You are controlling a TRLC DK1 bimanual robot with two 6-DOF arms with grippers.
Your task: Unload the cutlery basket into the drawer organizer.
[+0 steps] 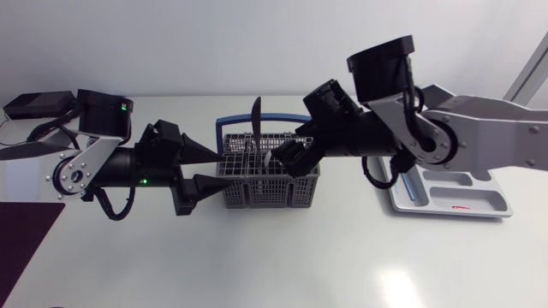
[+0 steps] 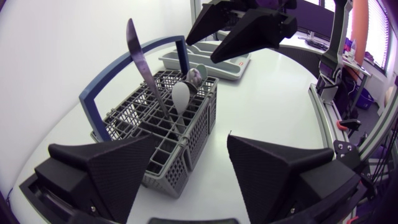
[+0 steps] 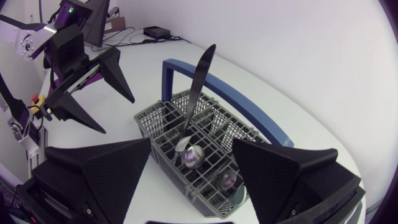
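Note:
A grey cutlery basket [image 1: 267,181] with a blue handle [image 1: 229,124] stands mid-table. A dark knife [image 1: 255,120] rises upright from it, and spoons [image 3: 189,155] lie low in its compartments. My left gripper [image 1: 221,168] is open at the basket's left end, with one finger [image 2: 106,168] beside the basket [image 2: 168,124] and nothing between them. My right gripper [image 1: 295,137] is open above the basket's right end, and the basket [image 3: 199,149] and knife [image 3: 200,74] lie ahead of its fingers. The pale organizer tray [image 1: 492,205] lies at the right, partly hidden under the right arm.
A black box [image 1: 34,104] with cables sits at the back left corner. A dark mat [image 1: 21,235] lies at the left front edge. The organizer [image 2: 211,62] shows behind the basket in the left wrist view, beneath my right gripper [image 2: 199,50].

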